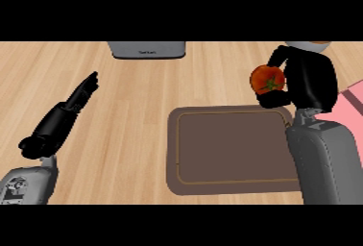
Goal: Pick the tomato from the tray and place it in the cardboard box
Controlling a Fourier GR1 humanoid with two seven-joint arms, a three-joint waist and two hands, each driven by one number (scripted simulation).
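Observation:
A red tomato [268, 79] with a green stem is held above the counter, past the far right corner of the brown tray [230, 149]. My right hand [305, 77] is curled round it from the right, fingers wrapping its top and bottom. The tray lies flat in the middle and nothing rests on its visible surface. A pink slab [347, 108] at the right edge, partly hidden by my right forearm, may be the box; I cannot tell. My left hand [71, 108] lies at the left with its fingers straight, pointing away from me.
A grey appliance [147, 50] stands at the counter's far edge, left of the tomato. A white and orange object [312, 44] peeks out beyond my right hand. Bare wooden counter lies between my left hand and the tray.

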